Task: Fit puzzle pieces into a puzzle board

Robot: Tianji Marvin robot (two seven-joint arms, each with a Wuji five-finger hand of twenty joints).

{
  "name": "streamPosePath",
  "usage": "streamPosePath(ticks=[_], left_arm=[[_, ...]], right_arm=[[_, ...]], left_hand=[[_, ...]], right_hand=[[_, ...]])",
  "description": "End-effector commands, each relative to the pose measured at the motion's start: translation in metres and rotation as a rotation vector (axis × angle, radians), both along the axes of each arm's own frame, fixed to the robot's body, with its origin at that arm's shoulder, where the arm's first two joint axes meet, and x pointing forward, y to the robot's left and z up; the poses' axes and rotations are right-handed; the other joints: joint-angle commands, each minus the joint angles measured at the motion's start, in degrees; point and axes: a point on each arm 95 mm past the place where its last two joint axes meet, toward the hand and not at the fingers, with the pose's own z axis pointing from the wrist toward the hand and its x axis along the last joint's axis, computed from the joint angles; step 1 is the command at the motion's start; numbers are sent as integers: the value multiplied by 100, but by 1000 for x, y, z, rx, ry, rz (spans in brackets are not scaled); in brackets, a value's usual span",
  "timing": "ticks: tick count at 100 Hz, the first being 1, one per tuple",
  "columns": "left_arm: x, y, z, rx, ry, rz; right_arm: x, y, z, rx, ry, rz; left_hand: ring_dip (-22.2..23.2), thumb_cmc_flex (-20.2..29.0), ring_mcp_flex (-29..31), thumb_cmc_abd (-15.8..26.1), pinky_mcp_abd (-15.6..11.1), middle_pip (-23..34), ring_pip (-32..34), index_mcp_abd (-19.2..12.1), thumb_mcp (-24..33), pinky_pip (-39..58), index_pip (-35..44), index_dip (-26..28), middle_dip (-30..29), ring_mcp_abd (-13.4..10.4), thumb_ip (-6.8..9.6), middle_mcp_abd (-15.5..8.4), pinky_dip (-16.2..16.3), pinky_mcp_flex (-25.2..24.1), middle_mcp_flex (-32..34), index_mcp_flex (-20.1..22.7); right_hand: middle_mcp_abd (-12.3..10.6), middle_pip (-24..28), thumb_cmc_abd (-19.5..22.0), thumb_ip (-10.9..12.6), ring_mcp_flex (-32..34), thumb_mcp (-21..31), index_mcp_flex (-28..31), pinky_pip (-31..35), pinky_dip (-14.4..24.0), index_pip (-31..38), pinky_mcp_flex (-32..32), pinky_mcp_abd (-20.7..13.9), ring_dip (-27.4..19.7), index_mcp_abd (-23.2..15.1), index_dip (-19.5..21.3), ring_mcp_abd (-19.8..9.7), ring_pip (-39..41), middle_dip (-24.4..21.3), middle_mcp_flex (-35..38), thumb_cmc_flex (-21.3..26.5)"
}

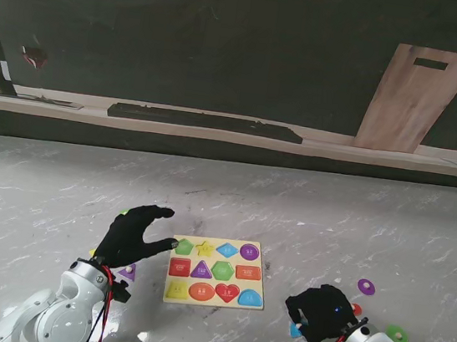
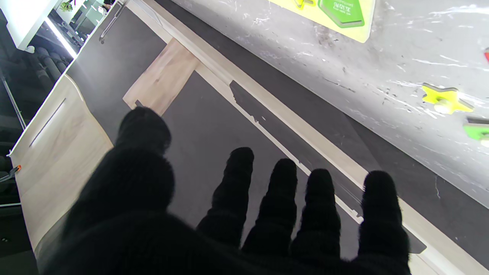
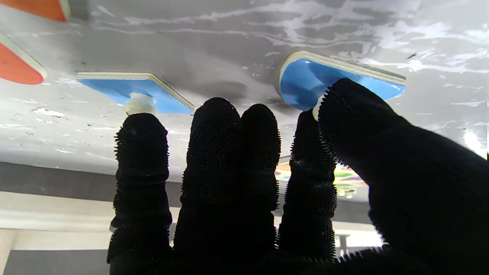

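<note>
The yellow puzzle board (image 1: 213, 259) lies in front of me, its slots showing coloured shapes. My left hand (image 1: 134, 237) hovers just left of it, open with fingers spread, thumb tip at the board's left edge. The left wrist view shows the board's corner (image 2: 359, 34) with a green pentagon (image 2: 340, 13), plus a loose yellow star (image 2: 445, 99) and a green piece (image 2: 477, 130) on the table. My right hand (image 1: 321, 312) is curled to the right of the board. Its thumb and forefinger pinch the knob of a blue piece (image 3: 305, 82) lying on the table. A second blue piece (image 3: 133, 89) lies beside it.
Loose pieces lie around: a purple ring (image 1: 366, 286), a red one (image 1: 356, 308) and a green one (image 1: 397, 334) at the right, a purple triangle (image 1: 127, 272) by my left wrist. A wooden cutting board (image 1: 415, 99) leans against the back wall behind a ledge.
</note>
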Motion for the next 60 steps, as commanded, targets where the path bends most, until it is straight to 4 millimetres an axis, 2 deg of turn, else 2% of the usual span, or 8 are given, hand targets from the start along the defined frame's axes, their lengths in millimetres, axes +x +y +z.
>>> streamPosePath(ticks=[1, 33, 60], left_arm=[[-1, -2, 0, -10, 3, 5], [-1, -2, 1, -9, 0, 7], [-2, -1, 1, -12, 1, 4]], right_arm=[[1, 6, 2, 10, 3, 19], [14, 18, 26, 62, -59, 14], [33, 44, 37, 94, -97, -37]], left_hand=[[11, -29, -7, 90, -638, -71, -129, -152, -56, -74, -56, -38, -30, -221, 135, -118, 109, -33, -37, 50], [9, 19, -6, 132, -623, -71, -125, -164, -178, -77, -65, -39, -31, -217, 144, -118, 119, -37, -26, 74], [10, 56, 3, 148, -610, -69, -118, -169, -251, -73, -63, -34, -30, -217, 150, -127, 125, -34, -15, 77]], right_hand=[[227, 202, 2, 391, 276, 477, 416, 249, 130, 274, 132, 184, 78, -132, 71, -23, 208, -51, 220, 31], [425, 280, -53, 511, 529, 517, 494, 476, 222, 222, 416, 300, 92, 72, 129, 30, 333, -94, 343, 45], [582, 332, 17, 566, 586, 373, 493, 636, 249, 142, 496, 418, 71, 297, 185, 118, 427, -93, 334, 163]])
